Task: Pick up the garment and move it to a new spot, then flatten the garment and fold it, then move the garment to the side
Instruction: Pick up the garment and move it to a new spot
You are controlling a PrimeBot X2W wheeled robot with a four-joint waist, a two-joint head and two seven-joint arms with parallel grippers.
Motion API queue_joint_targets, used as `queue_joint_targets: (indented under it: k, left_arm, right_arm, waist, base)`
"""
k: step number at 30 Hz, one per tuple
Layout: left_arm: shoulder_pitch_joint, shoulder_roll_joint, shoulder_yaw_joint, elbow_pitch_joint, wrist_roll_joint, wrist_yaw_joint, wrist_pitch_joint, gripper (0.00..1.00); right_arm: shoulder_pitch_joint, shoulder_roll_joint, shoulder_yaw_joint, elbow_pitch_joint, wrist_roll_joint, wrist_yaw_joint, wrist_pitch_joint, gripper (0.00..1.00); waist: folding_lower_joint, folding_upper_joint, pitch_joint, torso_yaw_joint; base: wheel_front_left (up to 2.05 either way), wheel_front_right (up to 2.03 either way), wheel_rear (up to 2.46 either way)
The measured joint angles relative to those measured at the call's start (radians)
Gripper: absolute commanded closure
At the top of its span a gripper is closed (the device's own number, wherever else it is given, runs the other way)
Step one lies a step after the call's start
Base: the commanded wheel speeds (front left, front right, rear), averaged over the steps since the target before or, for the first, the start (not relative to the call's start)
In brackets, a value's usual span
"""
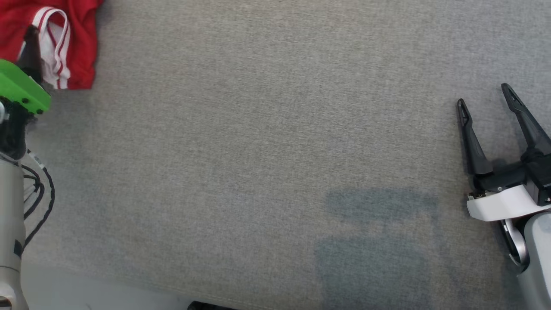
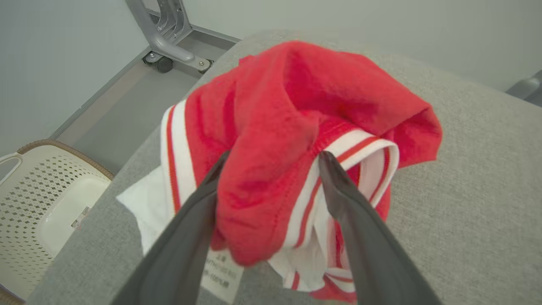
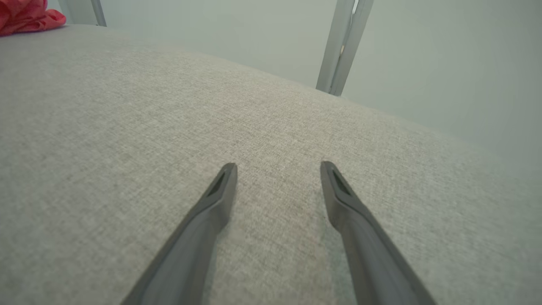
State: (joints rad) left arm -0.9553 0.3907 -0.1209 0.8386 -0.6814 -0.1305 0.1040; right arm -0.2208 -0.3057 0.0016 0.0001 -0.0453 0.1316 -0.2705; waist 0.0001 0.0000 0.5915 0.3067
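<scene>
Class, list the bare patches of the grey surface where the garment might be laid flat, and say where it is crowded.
Free: the wide middle of the grey surface, from the red garment across to the right gripper. Crowded: the far left corner, where the left gripper straddles the garment.

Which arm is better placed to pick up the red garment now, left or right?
Left. The left gripper is open with a fold of the red garment between its fingers; the right gripper is open far across the grey surface.
</scene>
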Motion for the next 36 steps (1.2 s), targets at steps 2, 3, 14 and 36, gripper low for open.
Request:
queue_joint_targets:
  k: [2,3,14,36]
  left_arm:
    - [0.000,-0.004,-0.022,0.040,-0.005,0.000,-0.002,0.00]
    - [0.000,-0.006,-0.028,0.056,-0.013,0.000,-0.005,0.00]
    - [0.021,0.012,-0.165,0.086,-0.103,0.000,-0.013,1.00]
    - [0.132,0.211,-0.402,-0.630,-0.409,0.000,0.051,1.00]
  right_arm:
    - [0.000,0.000,-0.003,-0.004,0.001,0.000,0.000,0.00]
    - [0.000,-0.001,-0.006,-0.006,0.001,0.000,0.000,0.00]
    - [0.029,0.015,-0.015,0.021,0.010,0.000,0.005,0.00]
    - [0.088,0.189,-0.011,0.089,0.034,0.000,0.006,0.00]
  waist:
    - [0.0000,0.0000,0.008,-0.020]
    - [0.0000,0.0000,0.010,-0.029]
    - [0.0000,0.0000,-0.036,-0.062]
    - [-0.0001,0.0001,-0.298,-0.100]
  base:
    - [0.00,0.00,0.00]
    - [0.00,0.00,0.00]
    - [0.00,0.00,0.00]
    - [0.00,0.00,0.00]
